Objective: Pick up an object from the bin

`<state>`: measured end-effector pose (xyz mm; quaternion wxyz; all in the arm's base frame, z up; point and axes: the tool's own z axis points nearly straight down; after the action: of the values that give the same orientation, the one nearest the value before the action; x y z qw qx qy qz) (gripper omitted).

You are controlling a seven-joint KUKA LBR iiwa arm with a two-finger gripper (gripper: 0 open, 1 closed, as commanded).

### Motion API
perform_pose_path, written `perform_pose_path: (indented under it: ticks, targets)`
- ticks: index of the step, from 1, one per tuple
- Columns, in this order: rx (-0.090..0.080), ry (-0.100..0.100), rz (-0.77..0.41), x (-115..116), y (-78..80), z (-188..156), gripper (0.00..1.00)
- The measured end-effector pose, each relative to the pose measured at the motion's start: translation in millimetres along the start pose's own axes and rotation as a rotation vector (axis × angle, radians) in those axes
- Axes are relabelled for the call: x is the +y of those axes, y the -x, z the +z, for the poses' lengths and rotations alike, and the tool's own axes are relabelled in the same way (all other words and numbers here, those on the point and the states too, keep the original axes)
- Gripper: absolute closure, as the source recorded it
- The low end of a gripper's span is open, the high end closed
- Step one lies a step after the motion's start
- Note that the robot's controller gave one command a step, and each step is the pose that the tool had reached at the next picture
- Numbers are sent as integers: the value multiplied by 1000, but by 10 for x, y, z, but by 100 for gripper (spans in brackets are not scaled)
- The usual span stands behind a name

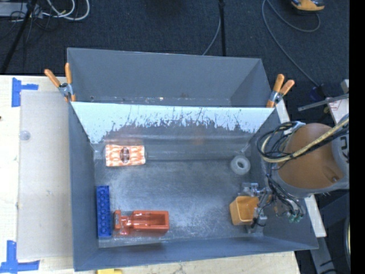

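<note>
While the arm with its brown-orange cover [311,158] reaches in from 3 o'clock, the gripper [256,209] sits low in the grey metal bin [171,73], at about 4 o'clock on its floor. It is touching or just beside a small orange block [242,209]; whether it is wide, narrow or closed on the block cannot be told from this angle. A grey ring [240,164] lies near it, at 3 o'clock. Well apart, an orange patterned packet rests at 10 o'clock, and a blue studded brick [103,211] lies at 8 o'clock with a clear red-orange piece [142,221] just beside it. The bin's floor is dull and speckled, and its far wall is streaked with pale scratches. Beyond the bin at 12 o'clock, dark carpet [148,21] carries loose cables [214,27].
</note>
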<state>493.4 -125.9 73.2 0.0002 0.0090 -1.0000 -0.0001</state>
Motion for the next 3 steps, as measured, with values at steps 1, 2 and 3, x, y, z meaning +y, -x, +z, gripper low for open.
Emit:
perform_pose_path:
  ticks: [1,2,3]
  targets:
    - [0,0,0,0,0,0,100]
    - [1,0,0,3,-8,-31,100]
    - [11,3,-1,16,-36,-193,100]
